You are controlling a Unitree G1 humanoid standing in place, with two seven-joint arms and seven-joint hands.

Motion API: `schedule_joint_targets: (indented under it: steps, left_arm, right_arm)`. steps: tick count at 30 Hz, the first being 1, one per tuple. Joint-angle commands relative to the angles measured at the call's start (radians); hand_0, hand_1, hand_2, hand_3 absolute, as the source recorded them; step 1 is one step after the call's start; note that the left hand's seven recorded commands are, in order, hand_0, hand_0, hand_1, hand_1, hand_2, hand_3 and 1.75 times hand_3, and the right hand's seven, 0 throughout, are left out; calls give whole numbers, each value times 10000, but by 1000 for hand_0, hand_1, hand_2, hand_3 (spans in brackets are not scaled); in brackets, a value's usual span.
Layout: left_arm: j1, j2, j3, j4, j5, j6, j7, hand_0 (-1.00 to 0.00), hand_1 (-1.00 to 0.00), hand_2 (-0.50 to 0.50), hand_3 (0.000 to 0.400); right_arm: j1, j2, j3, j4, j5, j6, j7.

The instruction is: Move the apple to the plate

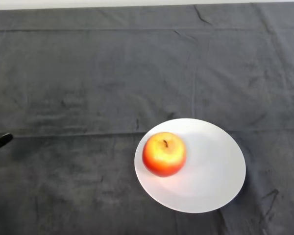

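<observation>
A red and yellow apple (pixel 164 153) sits upright, stem up, on the left part of a round white plate (pixel 213 171) in the lower right of the head view. Only a black tip of my left hand (pixel 0 141) pokes in at the far left edge, well away from the plate and touching neither thing. Too little of the hand shows to tell how it is held.
A dark wrinkled cloth (pixel 112 83) covers the whole table. A pale strip of the table's far edge (pixel 88 4) runs along the top of the view.
</observation>
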Motion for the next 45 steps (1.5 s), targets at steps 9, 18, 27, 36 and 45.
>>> schedule_joint_targets:
  steps: [9, 18, 27, 36, 45]
  left_arm:
    - [-104, 961, 1445, 931, -814, 414, -695, 0, 0, 0, 0]
    - [-201, 1307, 2679, 1631, -1616, 878, -1132, 0, 0, 0, 0]
    - [-629, 1371, 3562, 2302, -2035, 1121, -1013, 0, 0, 0, 0]
    - [-940, 1286, 3917, 2565, -1991, 1143, -935, 0, 0, 0, 0]
    - [-989, 1295, 4135, 2651, -1839, 1189, -1085, 0, 0, 0, 0]
  right_arm:
    - [-27, -211, -62, -60, 1, 54, -28]
    - [-27, -211, -62, -55, 1, 61, -21]
    - [-27, -211, -62, -50, 1, 71, -13]
    - [-27, -211, -62, -46, 1, 81, -5]
    - [-27, -211, -62, -42, 1, 90, 3]
